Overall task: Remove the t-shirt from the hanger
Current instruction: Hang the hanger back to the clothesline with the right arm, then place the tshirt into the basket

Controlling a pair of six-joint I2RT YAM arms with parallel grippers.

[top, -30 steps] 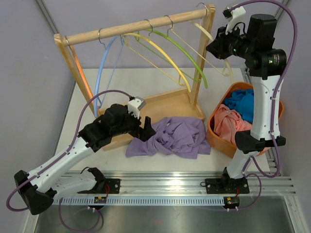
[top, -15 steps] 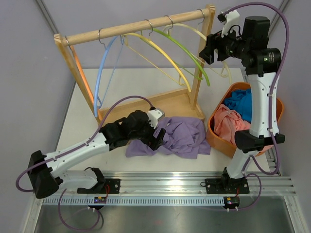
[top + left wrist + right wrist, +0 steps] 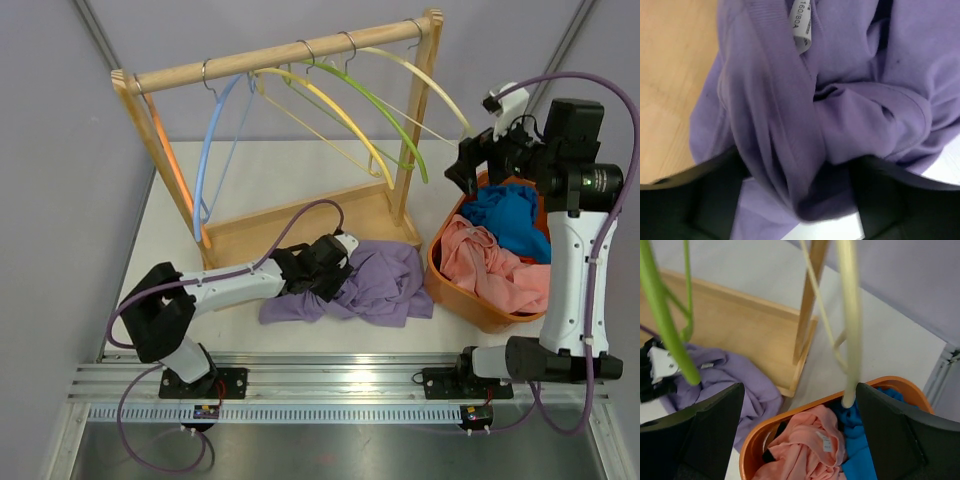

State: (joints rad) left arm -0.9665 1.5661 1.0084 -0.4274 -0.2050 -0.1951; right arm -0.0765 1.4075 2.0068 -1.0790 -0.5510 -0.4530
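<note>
The left gripper [image 3: 335, 268] lies low near the middle of the worktop's [image 3: 175, 250] near edge, on the left part of the shirt [image 3: 385, 285]. In the wrist view its fingers [image 3: 715, 190] stand wide apart, and a thick fold of purple cloth fills the gap between them and touches both. A white label [image 3: 801, 25] shows on a band of the shirt just beyond.

The shirt is off the hangers and lies crumpled on the worktop. Its long axis runs left to right along the near edge. Its far side rests against the rack's base [image 3: 280, 220] and its right side touches the basket [image 3: 452, 292]. Which way the collar points cannot be told from above.

The orange basket sits at the near right corner and holds a pink cloth [image 3: 485, 265] nearer and a blue cloth [image 3: 512, 215] farther.

The right gripper [image 3: 465, 165] hangs in the air over the basket's far end, fingers [image 3: 705, 425] spread wide with nothing held.

Farthest, the rack's rail [image 3: 290, 55] carries blue [image 3: 207, 150], yellow [image 3: 345, 120], green [image 3: 392, 115] and cream [image 3: 435, 90] hangers, all bare.
</note>
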